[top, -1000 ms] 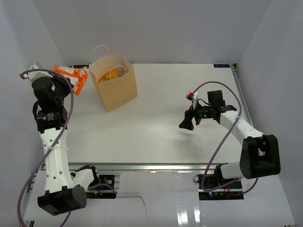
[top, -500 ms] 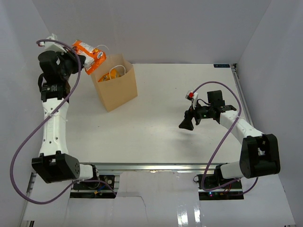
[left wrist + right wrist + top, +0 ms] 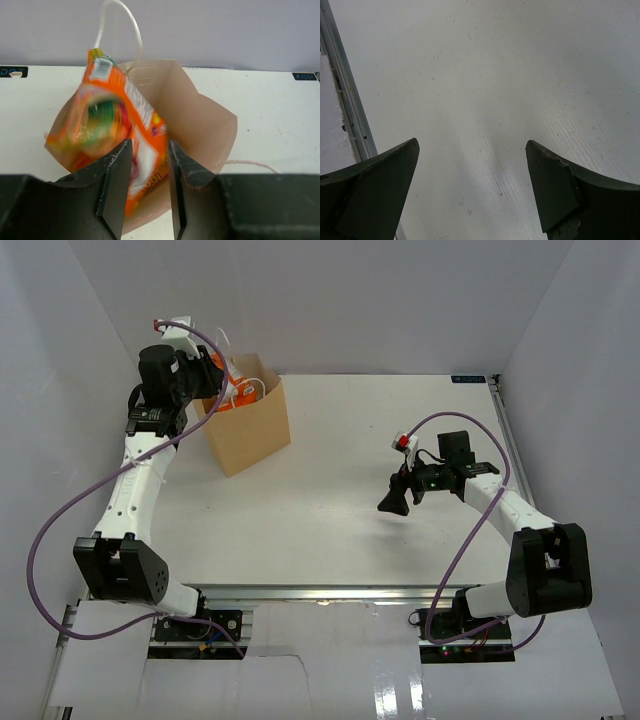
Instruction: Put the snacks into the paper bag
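The left gripper (image 3: 149, 150) hangs over the open mouth of the paper bag (image 3: 202, 117), with an orange packet (image 3: 117, 120) dropping from between its two dark fingers. They no longer pinch it. The bag stands upright at the far left of the white table (image 3: 350, 430). The right gripper (image 3: 472, 150), jaws spread wide with nothing between them, hovers above the tabletop, well apart to the right. Plain white walls (image 3: 330, 300) enclose the workspace on three sides.

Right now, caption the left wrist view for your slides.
Orange snack packet dropping from the left jaws into the open paper bag.
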Robot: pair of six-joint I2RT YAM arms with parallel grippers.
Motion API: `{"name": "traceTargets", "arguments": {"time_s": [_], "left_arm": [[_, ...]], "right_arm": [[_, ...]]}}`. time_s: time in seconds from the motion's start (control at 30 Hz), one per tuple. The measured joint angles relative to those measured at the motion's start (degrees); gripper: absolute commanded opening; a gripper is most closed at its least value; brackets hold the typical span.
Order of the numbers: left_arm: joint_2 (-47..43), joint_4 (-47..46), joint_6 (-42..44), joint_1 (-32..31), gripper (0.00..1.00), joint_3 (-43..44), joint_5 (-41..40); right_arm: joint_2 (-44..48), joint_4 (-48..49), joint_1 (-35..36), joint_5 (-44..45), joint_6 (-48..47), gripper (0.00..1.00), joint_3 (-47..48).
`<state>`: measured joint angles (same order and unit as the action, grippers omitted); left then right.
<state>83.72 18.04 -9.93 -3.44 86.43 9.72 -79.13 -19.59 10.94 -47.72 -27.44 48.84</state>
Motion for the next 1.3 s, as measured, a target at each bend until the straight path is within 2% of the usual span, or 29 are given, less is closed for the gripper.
{"name": "traceTargets", "arguments": {"time_s": [0.13,0.3,0.43,0.5,0.57,0.77,0.83,0.97,1.07,1.3], "left_arm": [[-0.13,-0.57,0.20,0.11,0.62,-0.66,-1.36],[-0.81,-0.39,0.17,0.26,0.72,-0.24,-2.89],[-3.17,0.17,-0.22,0.28,0.88,0.31,-3.30],[-7.32,0.02,-0.72,0.28,0.95,-1.09,-3.19],[-13.57,-0.37,-1.86,0.28,0.98,-5.05,-3.08],[-38.84,-0.26,-6.99,0.33,0.98,-26.71,1.16],[-44.76,0.07,-9.01,0.33,0.98,-33.55,4.68],[-52.98,3.28,-13.57,0.31,0.98,-44.81,9.60],[-57.29,5.88,-15.61,0.31,0.98,-48.41,11.13],[-60.72,7.19,-16.65,0.31,0.98,-48.61,13.03]], "right_arm": [[0.00,-0.02,0.00,0.00,0.00,0.93,0.00],[0.00,-0.04,0.00,0.00,-0.13,0.93,0.00],[0.00,-0.92,0.00,0.15,-0.74,0.93,0.02],[0.04,-1.60,0.00,0.74,-1.49,0.93,0.02],[0.39,-2.34,0.00,1.84,-2.03,0.94,0.02],[5.25,-3.65,0.00,9.90,-1.38,0.99,0.83],[6.36,-4.02,0.00,14.19,0.22,0.90,2.21],[8.26,-4.02,-0.02,23.17,3.93,0.90,4.61],[10.80,-4.24,-0.07,28.46,6.38,0.90,4.74],[14.75,-4.46,-0.44,36.72,10.75,0.90,4.87]]}}
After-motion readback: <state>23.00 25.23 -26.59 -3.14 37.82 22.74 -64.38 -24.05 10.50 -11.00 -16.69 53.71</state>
